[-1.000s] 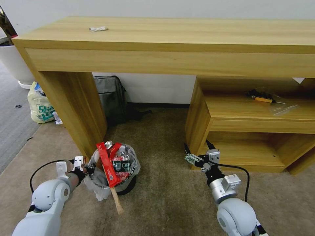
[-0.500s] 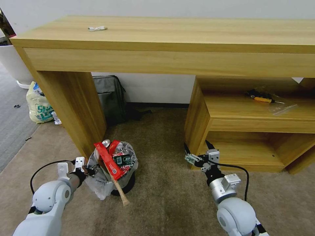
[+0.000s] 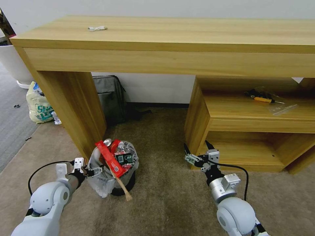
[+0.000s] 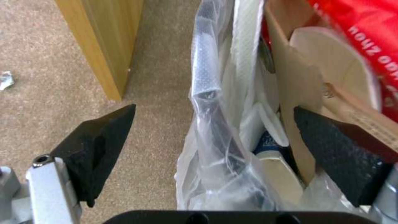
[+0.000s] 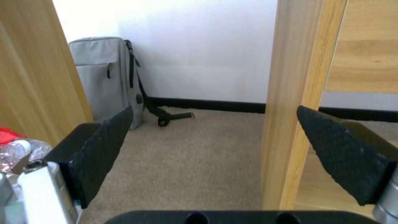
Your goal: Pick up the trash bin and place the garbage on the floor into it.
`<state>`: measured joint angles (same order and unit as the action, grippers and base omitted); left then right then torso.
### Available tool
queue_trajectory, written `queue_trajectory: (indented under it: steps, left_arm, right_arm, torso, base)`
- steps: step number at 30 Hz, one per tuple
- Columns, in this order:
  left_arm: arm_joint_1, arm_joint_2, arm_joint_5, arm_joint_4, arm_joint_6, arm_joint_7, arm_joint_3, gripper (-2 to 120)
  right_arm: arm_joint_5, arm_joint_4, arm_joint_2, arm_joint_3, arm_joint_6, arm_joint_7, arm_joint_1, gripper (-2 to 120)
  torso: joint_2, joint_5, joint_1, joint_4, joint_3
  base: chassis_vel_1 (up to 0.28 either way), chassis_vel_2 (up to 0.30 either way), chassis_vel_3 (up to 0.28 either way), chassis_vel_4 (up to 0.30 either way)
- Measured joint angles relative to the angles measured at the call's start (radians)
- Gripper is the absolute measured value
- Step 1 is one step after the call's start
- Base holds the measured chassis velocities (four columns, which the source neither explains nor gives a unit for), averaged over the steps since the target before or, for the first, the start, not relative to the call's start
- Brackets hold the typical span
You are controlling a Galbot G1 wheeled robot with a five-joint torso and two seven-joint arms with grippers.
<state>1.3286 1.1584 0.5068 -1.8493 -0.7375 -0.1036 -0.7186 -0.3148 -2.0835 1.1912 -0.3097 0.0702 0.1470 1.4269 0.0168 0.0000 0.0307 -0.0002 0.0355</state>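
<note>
The black trash bin (image 3: 126, 186), lined with a translucent bag (image 3: 98, 185), stands on the beige floor (image 3: 164, 203) beside the desk leg (image 3: 87, 114). It is heaped with garbage: a red box (image 3: 110, 160), a wooden stick (image 3: 124, 189) hanging over the rim, a small bottle (image 3: 123, 149), a can (image 3: 107, 142) and a dark carton (image 3: 124, 158). My left gripper (image 3: 93, 171) is open and straddles the bin's left rim. In the left wrist view the left gripper (image 4: 215, 133) has the bagged rim (image 4: 207, 93) between its spread fingers, with cardboard (image 4: 296, 93) inside. My right gripper (image 3: 197, 154) hangs open by the shelf unit.
The long wooden desk (image 3: 164, 42) spans the back, and a shelf unit (image 3: 249, 131) stands at right. A grey backpack (image 3: 111, 98) leans on the wall under the desk. At far left are a printed shopping bag (image 3: 39, 105) and a white pot (image 3: 14, 65). Open carpet lies between the arms.
The bin and its load have shifted slightly right and away from me, and the stick's end has swung inward. My left gripper followed the rim. The right arm has stayed put.
</note>
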Motion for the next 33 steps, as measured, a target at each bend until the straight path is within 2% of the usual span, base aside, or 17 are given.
queue_trajectory:
  steps: [16, 18, 22, 26, 29, 33]
  left_arm:
    - [0.091, -0.001, 0.005, -0.091, 0.001, -0.031, -0.068, 100]
    - [0.112, -0.001, 0.005, -0.105, 0.001, -0.054, -0.091, 100]
    - [0.151, 0.003, -0.016, -0.125, 0.002, -0.164, -0.144, 100]
    - [0.165, 0.004, -0.012, -0.134, 0.002, -0.206, -0.165, 100]
    - [0.182, 0.006, -0.006, -0.143, 0.002, -0.277, -0.200, 100]
    - [0.195, 0.005, -0.003, -0.148, 0.002, -0.312, -0.227, 100]
  right_arm:
    - [-0.008, -0.013, -0.002, 0.001, 0.001, 0.003, -0.002, 100]
    - [-0.010, -0.016, -0.003, 0.001, 0.002, 0.003, -0.001, 100]
    - [-0.017, -0.019, -0.008, 0.000, 0.004, 0.003, -0.005, 100]
    - [-0.021, -0.020, -0.008, 0.000, 0.006, 0.003, -0.007, 100]
    - [-0.023, -0.020, -0.009, -0.001, 0.007, 0.003, -0.008, 100]
    - [-0.025, -0.020, -0.010, -0.002, 0.008, 0.002, -0.009, 100]
  torso:
    - [0.000, 0.0000, 0.000, 0.0000, 0.000]
    - [0.000, 0.0000, 0.000, 0.0000, 0.000]
    - [0.000, 0.0000, 0.000, 0.0001, 0.000]
    - [0.000, 0.0000, 0.000, 0.0002, 0.000]
    - [0.000, 0.0000, 0.000, 0.0000, 0.000]
    - [0.000, 0.0000, 0.000, 0.0001, 0.000]
  base:
    - [0.000, 0.000, 0.000, 0.000]
    - [0.000, 0.000, 0.000, 0.000]
    - [0.000, 0.000, 0.000, 0.000]
    - [0.000, 0.000, 0.000, 0.000]
    - [0.000, 0.000, 0.000, 0.000]
    - [0.000, 0.000, 0.000, 0.000]
